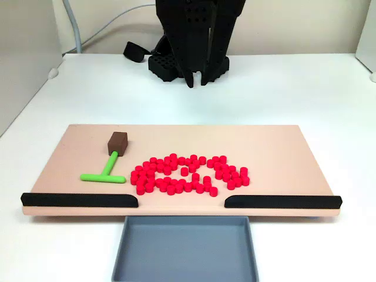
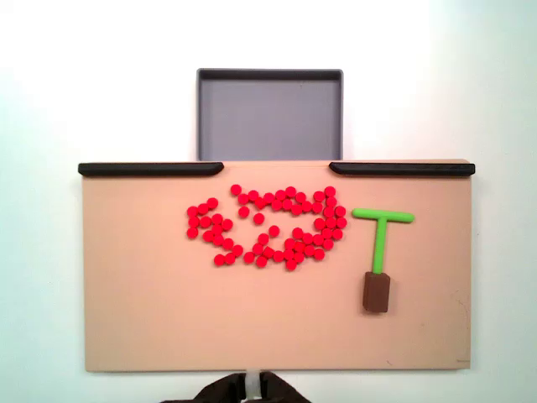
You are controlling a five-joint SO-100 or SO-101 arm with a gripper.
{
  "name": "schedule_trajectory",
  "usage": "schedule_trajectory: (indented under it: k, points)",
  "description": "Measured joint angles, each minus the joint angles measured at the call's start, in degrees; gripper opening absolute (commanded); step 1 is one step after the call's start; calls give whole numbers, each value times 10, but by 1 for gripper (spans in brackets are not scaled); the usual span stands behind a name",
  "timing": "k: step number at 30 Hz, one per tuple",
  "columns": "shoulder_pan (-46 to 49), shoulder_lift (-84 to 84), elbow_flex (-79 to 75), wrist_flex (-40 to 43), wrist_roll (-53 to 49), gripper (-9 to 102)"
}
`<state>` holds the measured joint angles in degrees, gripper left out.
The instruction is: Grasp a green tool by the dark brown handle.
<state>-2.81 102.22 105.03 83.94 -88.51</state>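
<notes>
tool: the black tool (image 1: 198,81) hung over the white counter (image 1: 305,94) behind the board in a fixed view, fingertips pointing down with a narrow gap between them, gripping nothing; whether it was fully closed could not be told. in another fixed view its dark tip (image 2: 249,388) showed at the bottom edge.
green tool: the green tool (image 1: 104,173) lay flat on the tan board (image 1: 270,141), on the left part in one fixed view and on the right part (image 2: 382,238) in the other.
crossbar: it pointed toward the black strips, with the stem running away from them.
dark brown handle: the dark brown handle (image 1: 117,141) capped the stem end on the side nearer the arm, also seen in the other fixed view (image 2: 377,292); it was well apart from the tool.
red cylinders: a loose cluster of red cylinders (image 1: 188,174) lay on the middle of the board, just beside the green crossbar, not touching it as far as could be told.
black strips: two black strips (image 1: 79,200) sat along the board edge far from the arm, with a gap between them.
tray: a grey tray (image 2: 268,113) sat on the counter, against that gap.
</notes>
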Motion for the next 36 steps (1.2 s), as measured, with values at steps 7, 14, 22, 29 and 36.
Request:
schedule_trajectory:
  k: [7,14,22,29,36]
  points:
    - [-1,-19,0,-4,45,0]
    - [-1,-21,0,-4,45,0]
    - [-1,-25,0,-4,45,0]
    - [-1,-25,0,-4,45,0]
    - [-1,-31,0,-4,45,0]
